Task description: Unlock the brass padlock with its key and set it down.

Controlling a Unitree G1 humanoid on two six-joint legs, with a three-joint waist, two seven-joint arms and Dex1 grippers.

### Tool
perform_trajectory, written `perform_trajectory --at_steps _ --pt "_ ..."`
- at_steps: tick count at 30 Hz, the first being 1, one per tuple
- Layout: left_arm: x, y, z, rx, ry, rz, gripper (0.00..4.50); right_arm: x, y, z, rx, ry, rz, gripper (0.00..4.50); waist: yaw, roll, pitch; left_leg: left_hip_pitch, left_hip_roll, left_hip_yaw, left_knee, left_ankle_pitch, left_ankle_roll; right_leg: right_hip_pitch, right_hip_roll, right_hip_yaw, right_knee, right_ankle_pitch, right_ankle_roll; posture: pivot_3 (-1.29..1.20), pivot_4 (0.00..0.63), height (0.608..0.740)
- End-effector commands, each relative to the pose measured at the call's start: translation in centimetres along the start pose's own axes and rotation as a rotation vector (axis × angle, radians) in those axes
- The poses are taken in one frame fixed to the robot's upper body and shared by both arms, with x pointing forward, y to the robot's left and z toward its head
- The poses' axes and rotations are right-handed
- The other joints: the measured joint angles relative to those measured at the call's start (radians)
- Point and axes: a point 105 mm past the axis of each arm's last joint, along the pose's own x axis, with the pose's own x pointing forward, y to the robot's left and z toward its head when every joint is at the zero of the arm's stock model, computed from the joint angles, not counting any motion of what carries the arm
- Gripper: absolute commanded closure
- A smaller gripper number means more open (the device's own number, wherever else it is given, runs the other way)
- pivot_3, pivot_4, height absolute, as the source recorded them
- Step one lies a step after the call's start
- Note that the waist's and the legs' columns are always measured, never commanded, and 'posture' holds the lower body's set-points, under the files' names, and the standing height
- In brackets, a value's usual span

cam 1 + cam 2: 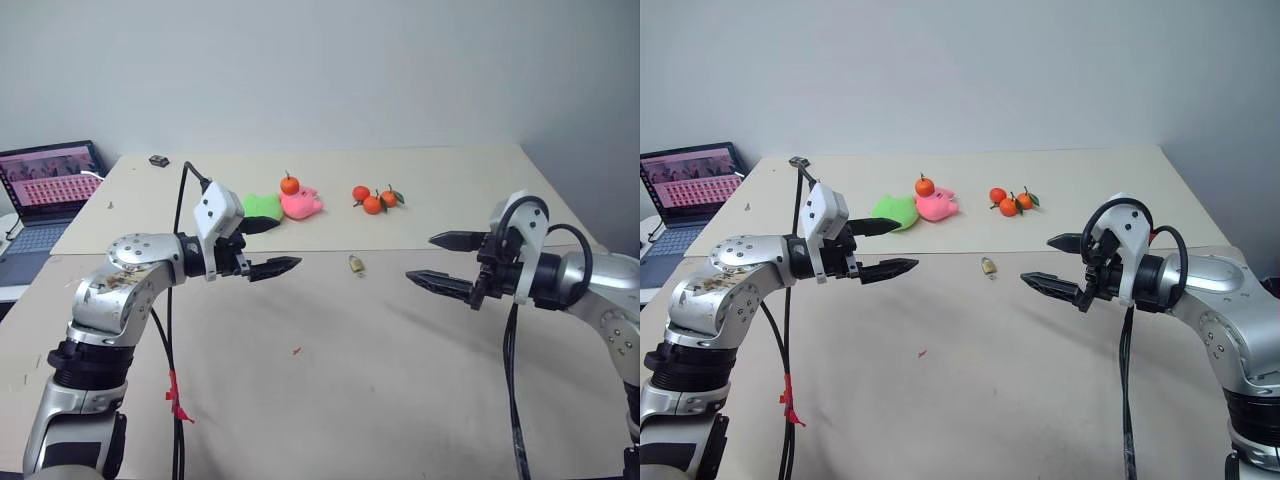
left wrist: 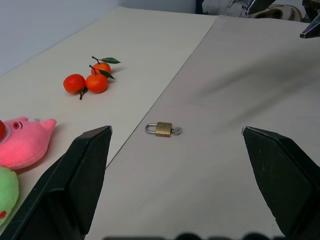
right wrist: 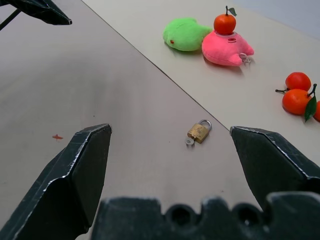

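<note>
Your brass padlock (image 1: 355, 264) lies flat on the table (image 1: 330, 380), about midway between the two arms and a little farther from you than either of them. It sits just on the near side of the seam where the near table sheet meets the far one. Its silver shackle (image 2: 150, 128) looks closed, and a small silver key (image 2: 177, 131) shows at the opposite end of the body, touching it; you cannot tell from these views whether it is seated in the keyhole.

Your left gripper (image 1: 268, 247) hangs above the table to the left of the padlock, its two black fingers spread wide and holding nothing. Your right gripper (image 1: 447, 262) hangs to the right of the padlock, fingers likewise spread wide and empty. Both point inward toward the middle of the table, well apart from the padlock and from each other.

Farther back on the far sheet you have a green plush toy (image 1: 262, 206) and a pink plush toy (image 1: 301, 204) side by side, touching, with one tangerine (image 1: 289, 184) resting on top of the pink one. To their right sit three more tangerines (image 1: 374, 198) in a tight cluster, with green leaves. A small dark block (image 1: 158, 160) lies near the far left corner. Off the table's left edge stands an open laptop (image 1: 45, 195) with its screen lit.
</note>
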Motion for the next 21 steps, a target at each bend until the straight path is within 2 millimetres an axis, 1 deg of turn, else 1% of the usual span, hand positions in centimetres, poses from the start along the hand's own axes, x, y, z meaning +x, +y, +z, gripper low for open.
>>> perform_trajectory --at_steps 1,4,6,7,8,10,12,13,15,16,17,18,21 --pt "-0.3 0.7 1.3 0.042 -0.043 0.029 0.05 -0.2 0.3 1.0 -0.036 -0.029 -0.013 0.00 0.000 0.000 0.000 0.000 0.000 0.000 0.000 0.000 0.000 0.000 0.000 0.000 0.000 0.000 0.000 0.00 0.150 0.660" --pt "-1.1 2.2 0.9 0.005 -0.042 0.102 0.05 0.0 0.3 0.9 -0.029 -0.035 -0.030 0.00 -0.001 0.000 0.000 0.000 0.000 0.000 0.000 0.000 0.000 0.000 0.000 0.000 0.000 0.000 0.000 0.00 0.150 0.660" --pt "-1.3 3.1 0.1 -0.002 -0.013 0.153 0.05 0.7 -0.3 0.8 -0.051 -0.025 -0.078 0.00 -0.002 0.000 0.000 0.000 0.000 0.000 0.000 0.000 0.000 0.000 0.000 0.000 0.001 0.000 0.000 0.00 0.150 0.660" --pt "-1.6 4.3 -0.7 0.012 0.024 0.234 0.05 1.5 -1.1 0.8 -0.054 -0.023 -0.142 0.00 -0.004 0.000 0.000 0.000 0.000 0.000 0.000 0.000 0.000 0.000 0.000 0.000 0.001 0.000 0.000 0.00 0.150 0.660" --pt "-1.8 5.2 -1.3 0.025 0.049 0.290 0.05 2.1 -1.6 0.8 -0.056 -0.021 -0.187 0.00 -0.007 0.000 0.000 0.001 0.000 0.000 0.000 0.000 0.000 0.000 0.000 0.000 0.001 0.000 0.000 0.00 0.150 0.660" --pt "-2.3 6.7 -2.1 0.007 0.071 0.384 0.05 3.9 -1.6 1.1 -0.050 -0.041 -0.221 0.00 -0.013 -0.001 0.001 0.001 0.000 0.000 0.000 0.000 0.000 -0.001 0.001 0.002 0.002 0.000 0.000 0.00 0.150 0.660" --pt "-2.6 7.6 -1.9 -0.026 0.039 0.442 0.05 5.9 -1.2 1.1 -0.038 -0.061 -0.244 0.00 -0.012 -0.001 0.000 0.001 0.000 -0.001 0.000 0.000 -0.001 -0.001 0.001 0.001 0.002 0.000 0.000 0.00 0.150 0.660" --pt "-2.6 7.8 -1.7 -0.033 0.027 0.454 0.05 6.4 -1.1 1.1 -0.036 -0.064 -0.254 0.00 -0.010 0.002 -0.001 0.001 0.000 -0.001 0.000 0.000 -0.001 -0.001 0.002 0.001 0.003 0.000 0.000 0.00 0.150 0.660" --pt "-2.3 7.2 -1.4 -0.036 0.009 0.418 0.05 7.6 -0.6 1.3 -0.035 -0.079 -0.260 0.00 -0.005 0.002 -0.002 0.001 0.000 -0.001 0.000 0.000 -0.001 -0.004 0.002 0.001 0.004 0.000 0.000 0.00 0.150 0.660" --pt "-2.2 7.1 -1.3 -0.036 0.005 0.407 0.05 7.9 -0.5 1.4 -0.036 -0.082 -0.262 0.00 -0.001 0.002 -0.003 0.000 0.000 -0.001 0.001 0.001 -0.001 -0.008 0.002 0.001 0.004 0.000 0.000 0.00 0.150 0.660" --pt "-2.1 6.8 -1.2 -0.036 -0.004 0.392 0.05 8.2 -0.4 1.5 -0.032 -0.090 -0.263 0.00 0.002 0.002 -0.004 -0.006 0.000 -0.001 0.001 0.001 -0.002 -0.014 0.001 0.001 0.009 0.003 -0.005 0.00 0.150 0.660" --pt "-2.1 6.6 -1.2 -0.038 -0.007 0.381 0.05 8.5 -0.5 1.9 -0.030 -0.104 -0.264 0.00 0.004 0.002 -0.004 -0.010 0.000 -0.001 0.001 0.002 -0.002 -0.016 0.001 0.001 0.010 0.005 -0.007 0.00 0.150 0.660" --pt "-2.1 6.3 -1.3 -0.045 -0.005 0.373 0.05 9.5 -1.0 2.3 -0.032 -0.115 -0.273 0.00 0.010 0.003 -0.004 -0.013 -0.001 -0.001 0.002 0.002 -0.003 -0.017 -0.001 -0.001 0.010 0.006 -0.008 0.00 0.150 0.660"
